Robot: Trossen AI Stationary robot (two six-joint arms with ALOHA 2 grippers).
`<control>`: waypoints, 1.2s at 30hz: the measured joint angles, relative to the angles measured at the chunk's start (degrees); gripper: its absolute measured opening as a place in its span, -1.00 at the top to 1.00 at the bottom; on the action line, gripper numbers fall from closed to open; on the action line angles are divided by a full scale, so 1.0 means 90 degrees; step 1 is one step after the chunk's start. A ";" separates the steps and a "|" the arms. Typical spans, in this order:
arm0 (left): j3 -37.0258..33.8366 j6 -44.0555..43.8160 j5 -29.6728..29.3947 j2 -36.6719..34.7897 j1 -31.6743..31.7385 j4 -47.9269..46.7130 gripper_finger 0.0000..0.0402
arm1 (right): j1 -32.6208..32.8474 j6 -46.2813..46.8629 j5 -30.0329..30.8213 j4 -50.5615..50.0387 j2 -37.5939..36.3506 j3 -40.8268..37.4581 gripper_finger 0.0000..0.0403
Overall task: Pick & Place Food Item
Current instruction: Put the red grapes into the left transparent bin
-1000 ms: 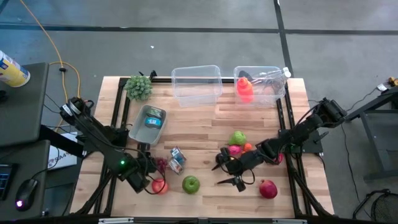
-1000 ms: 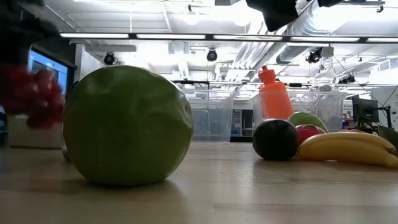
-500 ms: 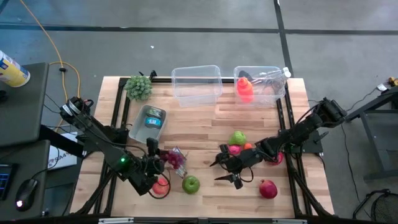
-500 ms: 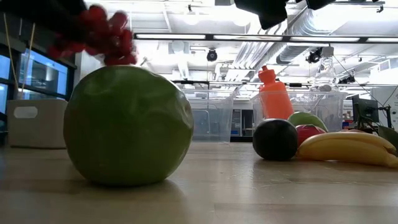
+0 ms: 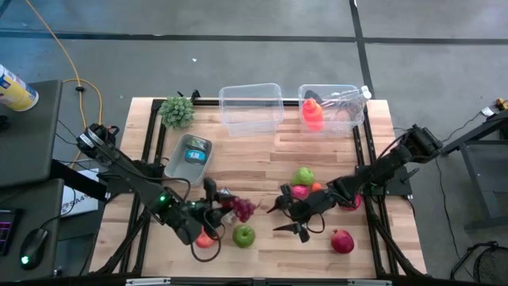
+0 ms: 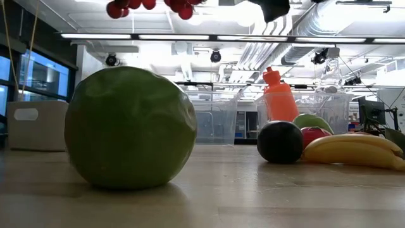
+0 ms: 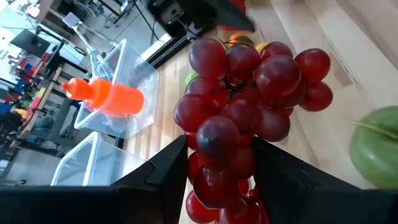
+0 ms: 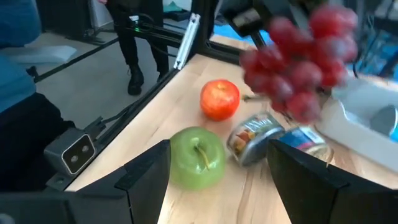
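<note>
Aloft: round, glossy red grapes (image 7: 249, 99)

A pale wooden slatted worktop (image 5: 254, 159) is carrying two clear plastic bins (image 5: 251, 109) at twelve o'clock, a spiky green plant (image 5: 177, 112) at eleven, and a grey tray (image 5: 189, 158) at nine. A green apple (image 5: 244, 235), a red apple (image 5: 205, 239) and a dark red pomegranate (image 5: 342, 241) are lying toward six.
</note>
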 joint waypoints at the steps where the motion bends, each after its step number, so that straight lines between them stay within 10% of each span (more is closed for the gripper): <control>1: 0.0000 0.0001 0.0005 0.0000 0.0029 0.0038 0.21 | 0.0045 -0.0124 0.0018 0.0053 0.0000 0.0000 -0.26; 14: 0.0000 0.0167 0.0017 0.0000 0.0073 0.0466 0.21 | 0.0407 -0.1106 0.1256 0.1141 0.0000 0.0000 -0.26; 36: -0.0002 0.0727 0.0481 0.0002 0.0192 0.0871 0.21 | 0.0303 -0.1565 0.1284 0.1398 0.0000 0.0000 -0.26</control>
